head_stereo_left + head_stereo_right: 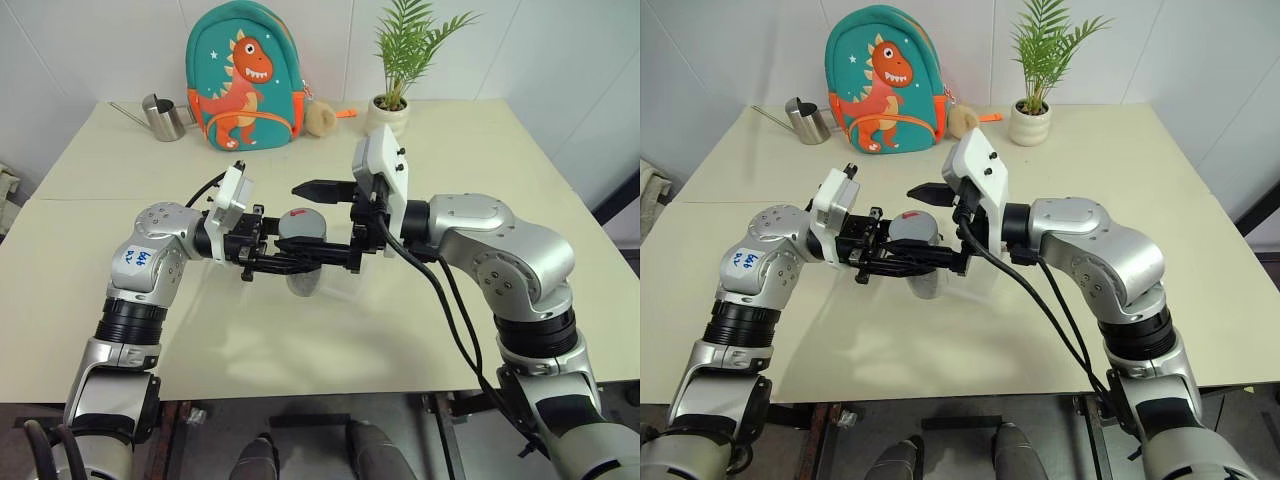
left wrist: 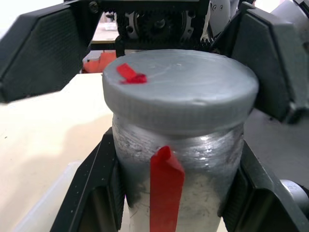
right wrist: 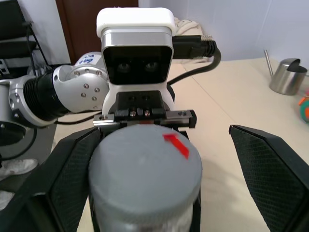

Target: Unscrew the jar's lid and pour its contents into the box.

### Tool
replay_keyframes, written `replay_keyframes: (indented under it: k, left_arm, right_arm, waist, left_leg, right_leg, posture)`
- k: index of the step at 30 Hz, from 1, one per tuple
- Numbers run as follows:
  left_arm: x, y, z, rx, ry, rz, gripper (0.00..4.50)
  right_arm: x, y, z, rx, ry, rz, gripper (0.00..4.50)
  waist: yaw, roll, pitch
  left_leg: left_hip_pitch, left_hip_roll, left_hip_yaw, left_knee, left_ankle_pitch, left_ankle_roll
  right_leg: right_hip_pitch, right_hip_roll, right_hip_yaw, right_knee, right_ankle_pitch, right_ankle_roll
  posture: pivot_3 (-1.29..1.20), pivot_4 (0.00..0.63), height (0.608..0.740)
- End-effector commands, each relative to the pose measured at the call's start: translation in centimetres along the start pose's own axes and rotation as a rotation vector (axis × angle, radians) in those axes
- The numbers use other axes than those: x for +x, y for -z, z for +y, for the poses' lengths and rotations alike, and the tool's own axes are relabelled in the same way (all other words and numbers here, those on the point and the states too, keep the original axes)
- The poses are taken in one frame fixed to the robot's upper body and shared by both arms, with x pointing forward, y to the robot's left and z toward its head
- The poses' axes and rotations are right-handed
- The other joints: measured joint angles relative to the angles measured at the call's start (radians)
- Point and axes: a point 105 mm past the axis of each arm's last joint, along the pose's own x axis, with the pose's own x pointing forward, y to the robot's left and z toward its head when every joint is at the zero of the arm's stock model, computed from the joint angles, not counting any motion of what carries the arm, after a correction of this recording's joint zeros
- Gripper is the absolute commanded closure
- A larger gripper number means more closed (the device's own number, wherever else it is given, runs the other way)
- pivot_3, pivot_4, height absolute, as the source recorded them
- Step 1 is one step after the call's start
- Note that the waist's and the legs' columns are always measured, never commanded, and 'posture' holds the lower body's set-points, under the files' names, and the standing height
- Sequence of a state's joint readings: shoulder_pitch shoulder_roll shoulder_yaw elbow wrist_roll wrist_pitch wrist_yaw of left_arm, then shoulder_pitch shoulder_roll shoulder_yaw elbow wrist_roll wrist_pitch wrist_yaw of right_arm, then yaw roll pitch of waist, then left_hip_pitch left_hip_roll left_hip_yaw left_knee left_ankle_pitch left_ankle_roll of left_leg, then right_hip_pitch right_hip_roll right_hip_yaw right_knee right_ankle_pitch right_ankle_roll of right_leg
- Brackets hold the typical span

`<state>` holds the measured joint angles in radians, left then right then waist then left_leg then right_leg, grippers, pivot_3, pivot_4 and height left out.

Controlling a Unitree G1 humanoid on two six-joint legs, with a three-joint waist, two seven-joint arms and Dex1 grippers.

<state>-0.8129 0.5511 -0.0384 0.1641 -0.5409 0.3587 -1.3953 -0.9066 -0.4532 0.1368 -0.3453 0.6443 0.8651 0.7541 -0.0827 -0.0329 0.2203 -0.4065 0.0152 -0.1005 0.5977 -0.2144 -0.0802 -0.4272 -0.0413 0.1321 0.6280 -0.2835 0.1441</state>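
Nearest to the camera I have my two arms, meeting over the near half of the table [image 1: 90, 330], and I take the jar [image 1: 303, 262] as my landmark. Left of the jar is my left gripper [image 1: 292, 262], its fingers closed on the jar's clear body and holding it upright in the air, with the lid [image 1: 302, 223] on top. Under the jar, on the table, I believe I see the box [image 1: 985, 283], but its clear wall is hard to read. Right of the jar is my right gripper [image 1: 325, 228], its fingers wide apart, one on each side of the lid and not touching it. Far behind the jar stand a watering can [image 1: 165, 117], a backpack [image 1: 245, 75] and a plant [image 1: 398, 70].

In my judgement the risk is in closing: if the right fingers close off-centre on the lid, the jar can tilt or turn in the left grip, and the lid will not loosen.
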Motion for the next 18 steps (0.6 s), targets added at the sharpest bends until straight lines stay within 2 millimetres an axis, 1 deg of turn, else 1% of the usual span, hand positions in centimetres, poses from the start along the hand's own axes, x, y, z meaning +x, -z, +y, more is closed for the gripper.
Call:
replay_keyframes:
  k: [1,10,18]
  left_arm:
    - [0.14,-1.16,-0.44,0.068,0.029,-0.012,2.46]
    - [0.24,-1.14,-0.34,0.074,0.033,-0.011,2.46]
    - [0.23,-1.06,-0.15,0.075,0.030,-0.009,2.46]
  right_arm:
    - [-1.40,-0.94,-0.57,-0.031,0.059,-0.018,0.02]
    - [-2.10,-0.74,0.01,-0.038,0.060,0.005,0.02]
    - [-2.23,-0.71,0.13,-0.042,0.056,0.015,0.02]
  waist:
    - [0.000,0.000,0.000]
    - [0.001,0.000,0.000]
    - [0.001,0.000,0.000]
  left_leg:
    - [0.000,0.000,0.000,0.000,0.000,0.000]
    - [0.000,0.000,0.000,0.000,0.000,0.000]
    - [0.000,0.000,0.000,0.000,0.000,0.000]
  right_leg:
    - [0.000,0.000,0.000,0.000,0.000,0.000]
    - [0.000,0.000,0.000,0.000,0.000,0.000]
    - [0.000,0.000,0.000,0.000,0.000,0.000]
  posture:
    - [0.00,0.150,0.740]
    - [0.00,0.150,0.740]
    - [0.00,0.150,0.740]
